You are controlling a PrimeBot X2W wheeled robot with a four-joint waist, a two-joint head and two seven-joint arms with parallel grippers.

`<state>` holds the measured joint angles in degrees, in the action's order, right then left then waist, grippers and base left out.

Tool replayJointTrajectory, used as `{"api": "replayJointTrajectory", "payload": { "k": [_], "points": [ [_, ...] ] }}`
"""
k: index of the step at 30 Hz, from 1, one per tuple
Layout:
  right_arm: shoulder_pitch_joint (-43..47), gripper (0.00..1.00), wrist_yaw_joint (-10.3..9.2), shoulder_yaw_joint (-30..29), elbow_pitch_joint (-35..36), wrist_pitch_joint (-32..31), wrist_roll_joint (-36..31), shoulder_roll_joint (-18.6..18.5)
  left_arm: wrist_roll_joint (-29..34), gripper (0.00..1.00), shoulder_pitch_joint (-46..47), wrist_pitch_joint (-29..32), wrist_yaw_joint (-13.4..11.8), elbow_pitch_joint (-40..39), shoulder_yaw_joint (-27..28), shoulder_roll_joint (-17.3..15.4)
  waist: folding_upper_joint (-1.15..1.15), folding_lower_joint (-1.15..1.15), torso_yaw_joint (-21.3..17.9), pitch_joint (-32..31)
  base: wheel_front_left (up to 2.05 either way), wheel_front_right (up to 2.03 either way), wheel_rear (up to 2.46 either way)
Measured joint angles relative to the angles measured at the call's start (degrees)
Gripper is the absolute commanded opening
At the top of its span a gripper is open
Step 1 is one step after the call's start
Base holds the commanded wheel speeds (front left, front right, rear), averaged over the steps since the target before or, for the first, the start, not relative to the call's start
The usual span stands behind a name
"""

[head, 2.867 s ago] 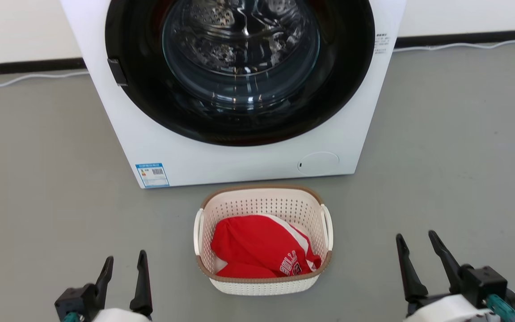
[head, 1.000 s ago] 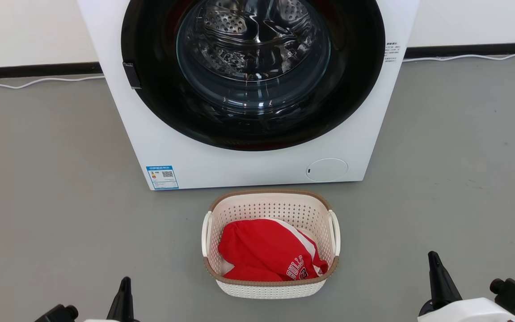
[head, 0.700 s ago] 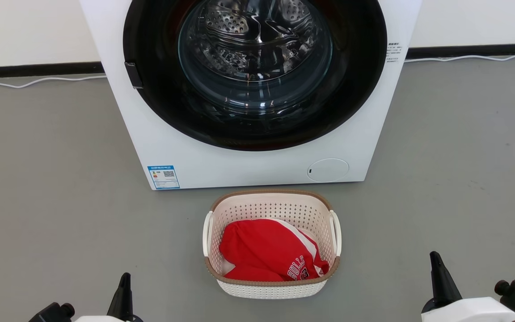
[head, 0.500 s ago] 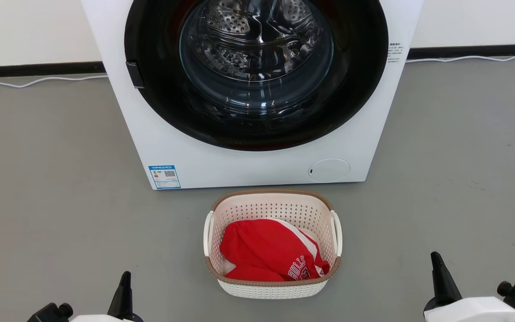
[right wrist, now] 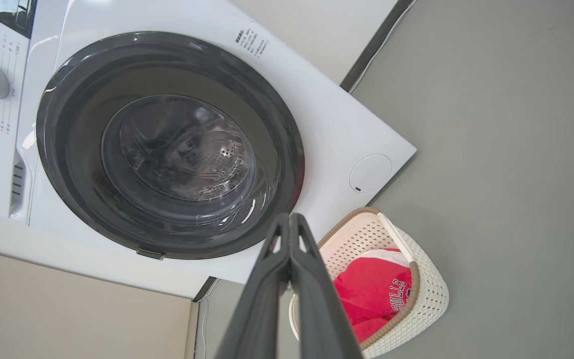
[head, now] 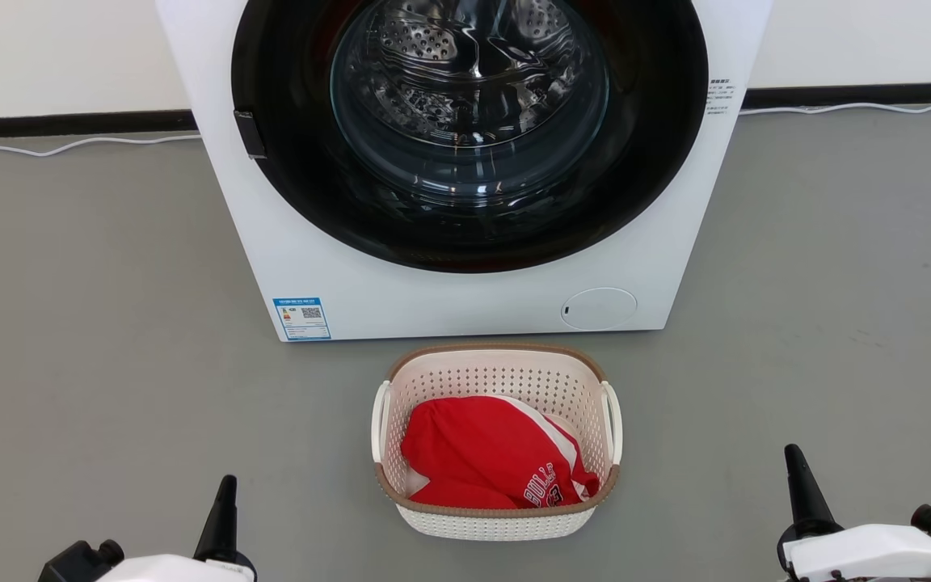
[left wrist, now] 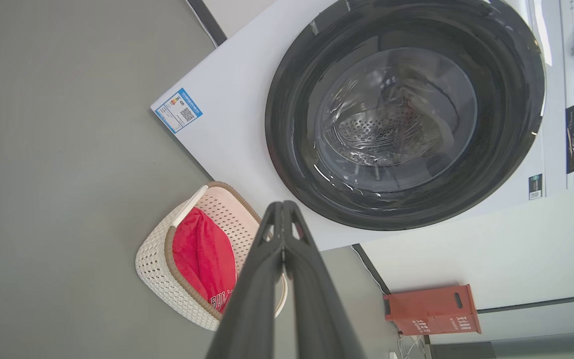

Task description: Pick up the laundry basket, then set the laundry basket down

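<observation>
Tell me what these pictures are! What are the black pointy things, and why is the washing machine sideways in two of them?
These come from a robot on wheels with two arms. The upright picture is from a camera on its head, looking down. The black points at the bottom are its left hand and right hand. Each hand has two long fingers, pressed together and holding nothing. The other two pictures come from small cameras on the robot's wrists. The wrists are turned, so everything looks tipped over. On the grey floor sits the laundry basket, cream with a brown rim, just in front of a big white washing machine with a round glass door. A red shirt lies in the basket. Neither hand touches the basket.
</observation>
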<state>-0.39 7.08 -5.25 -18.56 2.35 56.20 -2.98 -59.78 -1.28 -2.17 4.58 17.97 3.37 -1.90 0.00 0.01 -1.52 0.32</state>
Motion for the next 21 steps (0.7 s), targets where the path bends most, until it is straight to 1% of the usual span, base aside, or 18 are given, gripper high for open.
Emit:
{"api": "replayJointTrajectory", "payload": {
  "k": [18,21],
  "points": [
    [-1.13,0.0,0.0,-0.57,1.21,-2.87,12.18,0.1,-11.03,0.0,1.43,2.76,0.57,-0.86,0.36,-0.11,0.0,0.0,0.53,-0.05,0.0,0.0,0.0],
    [-1.14,0.0,0.0,-0.69,1.23,-3.08,14.34,0.12,-12.89,0.0,2.18,3.28,1.0,-1.1,0.42,-0.12,0.0,-0.01,0.62,-0.06,0.0,0.0,0.0]
  ]
}}
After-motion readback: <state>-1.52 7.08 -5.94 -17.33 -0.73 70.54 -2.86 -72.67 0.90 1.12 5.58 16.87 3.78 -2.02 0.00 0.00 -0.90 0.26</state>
